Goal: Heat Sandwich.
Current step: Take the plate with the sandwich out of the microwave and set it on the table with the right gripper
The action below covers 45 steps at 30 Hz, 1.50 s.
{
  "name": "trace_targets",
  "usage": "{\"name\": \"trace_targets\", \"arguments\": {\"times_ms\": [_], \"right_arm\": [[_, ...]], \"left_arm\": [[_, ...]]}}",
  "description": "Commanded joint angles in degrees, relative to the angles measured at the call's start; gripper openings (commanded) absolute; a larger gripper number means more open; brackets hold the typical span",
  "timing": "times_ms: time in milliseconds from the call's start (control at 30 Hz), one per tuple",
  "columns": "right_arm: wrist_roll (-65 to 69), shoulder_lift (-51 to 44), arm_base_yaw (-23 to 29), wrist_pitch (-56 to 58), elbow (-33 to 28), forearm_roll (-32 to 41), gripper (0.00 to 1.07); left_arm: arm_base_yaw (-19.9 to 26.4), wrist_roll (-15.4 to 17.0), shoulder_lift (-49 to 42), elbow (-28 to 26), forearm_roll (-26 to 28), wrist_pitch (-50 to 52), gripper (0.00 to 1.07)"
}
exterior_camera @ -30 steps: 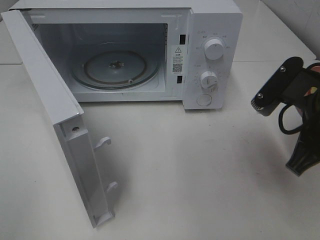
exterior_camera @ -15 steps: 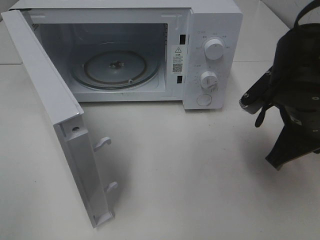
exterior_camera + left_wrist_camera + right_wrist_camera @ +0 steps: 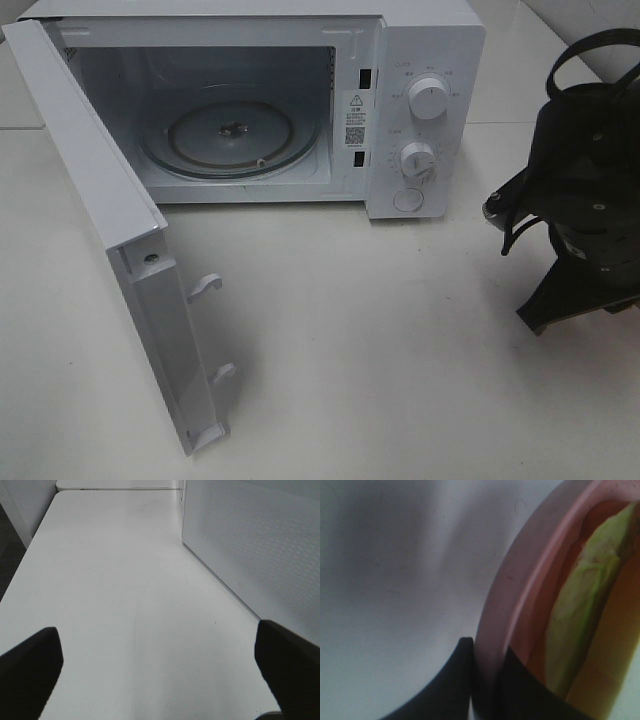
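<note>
White box-shaped microwave [image 3: 420, 60] far left on white tabletop [image 3: 380, 340]; white door [image 3: 110, 230], its outer face finely dotted in left wrist view. Clear round glass turntable [image 3: 230, 135] over grey cavity floor. Two white dials [image 3: 430, 100]. Black right gripper [image 3: 485, 690]. Round pink plate [image 3: 520, 590]; sandwich [image 3: 580, 610] pale green layer, orange-red edge, yellowish-tan bread. Black left gripper [image 3: 160, 667].

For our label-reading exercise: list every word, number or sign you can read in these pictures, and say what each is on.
Warning triangle sign: on the sticker on the microwave door frame.
Sticker's text and code square: too small to read.
Markings around the upper dial and lower dial: blurred, unreadable.
Wrist views: no text.
</note>
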<state>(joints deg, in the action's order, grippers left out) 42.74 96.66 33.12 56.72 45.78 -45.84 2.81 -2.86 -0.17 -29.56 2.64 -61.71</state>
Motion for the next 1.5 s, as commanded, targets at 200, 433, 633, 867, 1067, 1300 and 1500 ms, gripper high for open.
{"name": "trace_targets", "arguments": {"times_ms": [200,433,633,867,1067,1300,1500], "right_arm": [[5.3,2.3,-0.4,-2.1,-2.0,-4.9,0.07],[12.0,2.3,-0.4,-6.2,-5.1,-8.3,0.07],[14.0,2.3,-0.5,-7.8,-6.1,-10.1,0.07],[14.4,5.6,-3.3,-11.1,-6.8,-10.1,0.08],[15.8,8.9,-3.7,-13.7,-6.8,-10.7,0.08],[16.8,11.9,-3.7,-15.3,-6.8,-10.7,0.10],[18.3,12.4,-3.7,-16.2,-6.8,-10.7,0.13]], "left_arm": [[0.0,0.1,-0.6,0.0,0.4,0.6,1.00],[0.0,0.1,-0.6,0.0,0.4,0.6,1.00],[0.0,0.1,-0.6,0.0,0.4,0.6,1.00],[0.0,0.1,-0.6,0.0,0.4,0.6,1.00],[0.0,0.1,-0.6,0.0,0.4,0.6,1.00],[0.0,0.1,-0.6,0.0,0.4,0.6,1.00],[0.0,0.1,-0.6,0.0,0.4,0.6,1.00]]}}
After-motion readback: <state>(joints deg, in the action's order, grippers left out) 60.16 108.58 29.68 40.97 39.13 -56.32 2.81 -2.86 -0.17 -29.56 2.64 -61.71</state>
